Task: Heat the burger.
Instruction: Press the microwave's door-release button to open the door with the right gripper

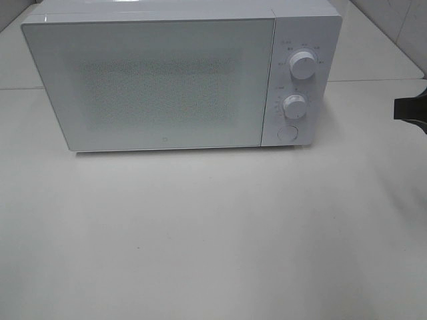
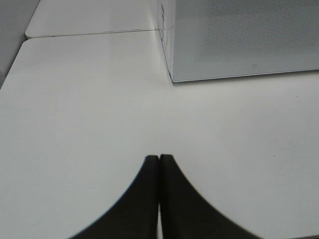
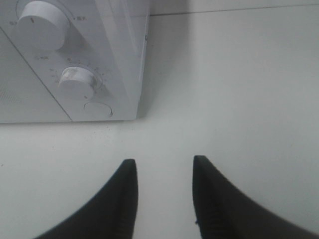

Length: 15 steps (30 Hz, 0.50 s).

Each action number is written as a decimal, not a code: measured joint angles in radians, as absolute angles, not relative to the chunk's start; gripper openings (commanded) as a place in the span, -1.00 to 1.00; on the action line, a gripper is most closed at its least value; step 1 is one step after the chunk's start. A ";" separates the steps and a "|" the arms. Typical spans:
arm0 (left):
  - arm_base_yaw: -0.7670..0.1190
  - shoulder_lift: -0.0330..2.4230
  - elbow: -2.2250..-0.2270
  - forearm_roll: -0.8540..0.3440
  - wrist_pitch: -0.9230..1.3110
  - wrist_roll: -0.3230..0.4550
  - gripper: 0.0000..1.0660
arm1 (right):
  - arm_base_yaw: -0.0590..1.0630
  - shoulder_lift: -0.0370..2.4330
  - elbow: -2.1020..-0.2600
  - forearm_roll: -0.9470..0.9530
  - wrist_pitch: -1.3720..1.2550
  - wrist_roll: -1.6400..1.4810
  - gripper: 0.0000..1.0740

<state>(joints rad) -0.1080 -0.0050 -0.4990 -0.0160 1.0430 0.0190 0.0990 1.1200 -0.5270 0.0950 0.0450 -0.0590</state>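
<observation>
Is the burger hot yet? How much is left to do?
Hard to say. No burger shows in any view. The microwave door is closed, and I cannot see through it, so the burger may be inside or not fetched yet. Nothing is in hand: the right gripper is open and empty, the left gripper is shut on nothing. Probably left: turning a knob to heat.

High camera looks down on the microwave [image 1: 167, 83] front; wrist cameras each view one lower corner

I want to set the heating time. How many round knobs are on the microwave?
2: the upper knob and the lower knob under it, both on the front of the microwave.
</observation>
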 measured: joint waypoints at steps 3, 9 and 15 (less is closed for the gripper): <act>-0.108 -0.005 -0.499 -0.016 1.043 0.019 -1.00 | 0.099 1.186 -0.527 0.096 -0.043 -0.059 -0.65; -0.108 -0.005 -0.499 -0.016 1.043 0.019 -1.00 | 0.099 1.333 -0.527 0.100 -0.181 -0.053 -1.00; -0.108 -0.005 -0.499 -0.016 1.043 0.019 -1.00 | 0.113 1.422 -0.528 0.103 -0.239 0.000 -1.00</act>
